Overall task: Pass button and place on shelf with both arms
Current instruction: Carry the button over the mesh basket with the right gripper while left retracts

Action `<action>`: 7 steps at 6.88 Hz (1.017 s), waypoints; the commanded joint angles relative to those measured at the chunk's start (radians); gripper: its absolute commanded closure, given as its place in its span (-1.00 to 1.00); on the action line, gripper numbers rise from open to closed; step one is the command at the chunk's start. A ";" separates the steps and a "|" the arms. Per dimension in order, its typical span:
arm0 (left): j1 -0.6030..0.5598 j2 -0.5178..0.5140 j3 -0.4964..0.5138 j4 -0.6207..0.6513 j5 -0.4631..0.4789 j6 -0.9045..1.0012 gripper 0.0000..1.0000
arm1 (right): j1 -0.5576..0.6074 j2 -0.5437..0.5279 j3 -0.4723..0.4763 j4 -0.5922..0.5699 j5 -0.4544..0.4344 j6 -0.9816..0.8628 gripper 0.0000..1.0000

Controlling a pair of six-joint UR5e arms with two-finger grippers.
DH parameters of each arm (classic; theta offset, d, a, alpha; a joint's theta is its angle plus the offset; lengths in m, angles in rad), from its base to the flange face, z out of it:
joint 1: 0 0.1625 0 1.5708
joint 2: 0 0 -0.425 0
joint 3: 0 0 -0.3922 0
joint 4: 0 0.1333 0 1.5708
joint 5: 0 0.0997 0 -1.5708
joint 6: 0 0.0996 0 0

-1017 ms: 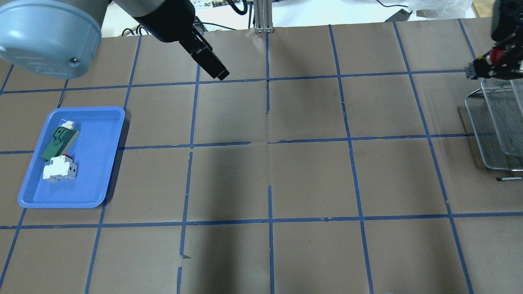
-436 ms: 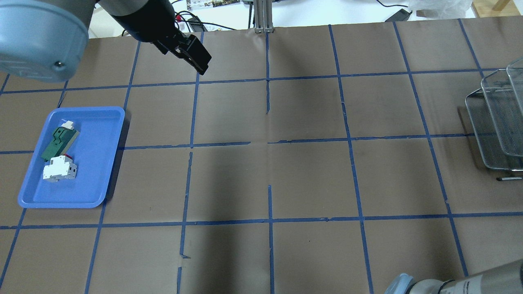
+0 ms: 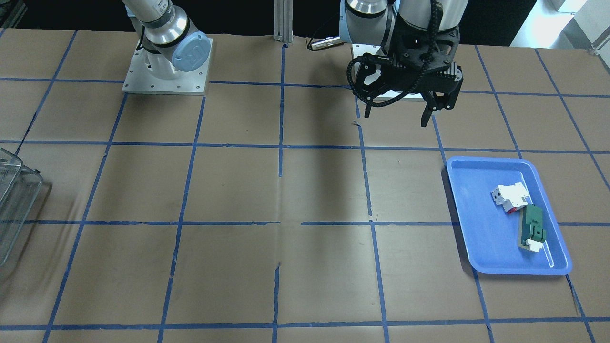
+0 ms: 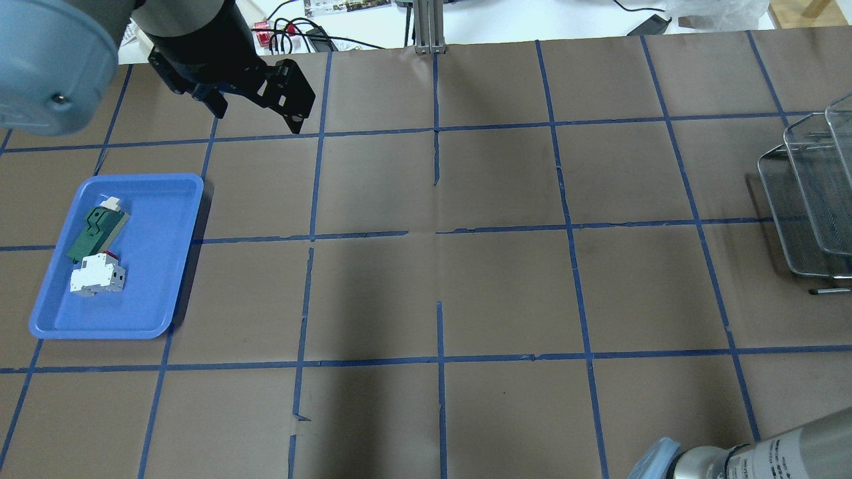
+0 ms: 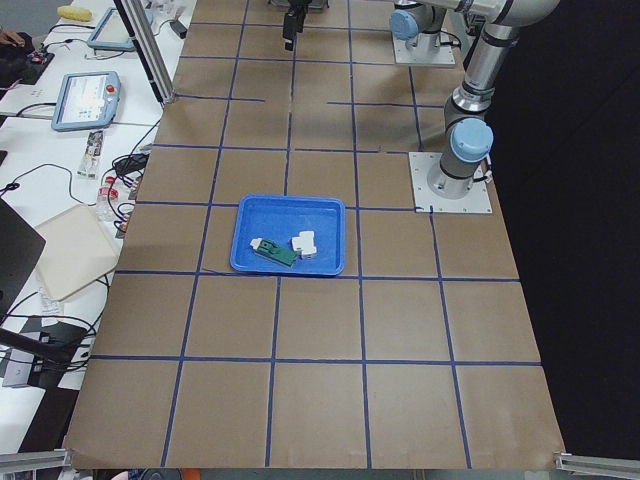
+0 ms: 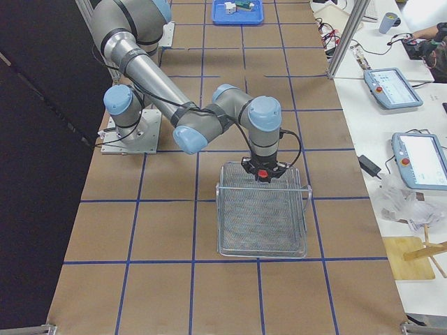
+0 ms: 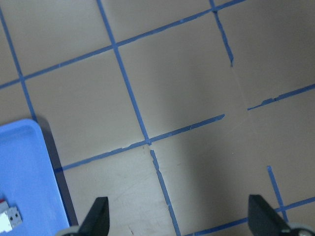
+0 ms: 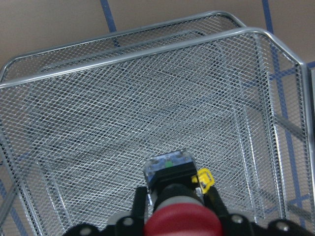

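The button (image 8: 181, 220), red cap toward the camera and yellow-and-blue end piece pointing down, sits between my right gripper's (image 8: 178, 204) fingers. The right gripper is shut on it and holds it above the wire-mesh shelf (image 8: 123, 123). In the exterior right view the right gripper (image 6: 261, 167) hangs over the far end of the shelf (image 6: 262, 227) with the red button (image 6: 262, 174) in it. My left gripper (image 3: 396, 114) is open and empty, high above the table near its base; the left wrist view shows its fingertips (image 7: 96, 219) wide apart.
A blue tray (image 4: 153, 279) at the table's left holds a white-and-red block (image 4: 98, 276) and a green-and-white part (image 4: 96, 233). The shelf (image 4: 805, 199) stands at the right edge. The right arm's elbow (image 4: 732, 459) shows at the lower right.
My left gripper has drawn back to the left, toward its base. My right gripper with the button has left the overhead view at the top right; the right elbow has come in at the bottom right.
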 commanded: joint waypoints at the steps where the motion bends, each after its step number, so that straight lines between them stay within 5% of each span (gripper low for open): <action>1: 0.018 0.011 -0.002 -0.063 -0.011 -0.047 -1.00 | 0.001 -0.011 0.001 0.037 0.005 0.006 -0.60; 2: 0.019 0.013 -0.006 -0.064 -0.026 -0.048 -1.00 | 0.001 -0.014 0.012 0.077 0.028 0.009 -1.00; 4: 0.019 0.014 -0.019 -0.064 -0.032 -0.047 -1.00 | 0.008 -0.102 0.001 0.122 0.051 0.015 -1.00; 7: 0.019 0.014 -0.019 -0.064 -0.032 -0.048 -1.00 | 0.253 -0.241 0.012 0.290 0.045 0.449 -1.00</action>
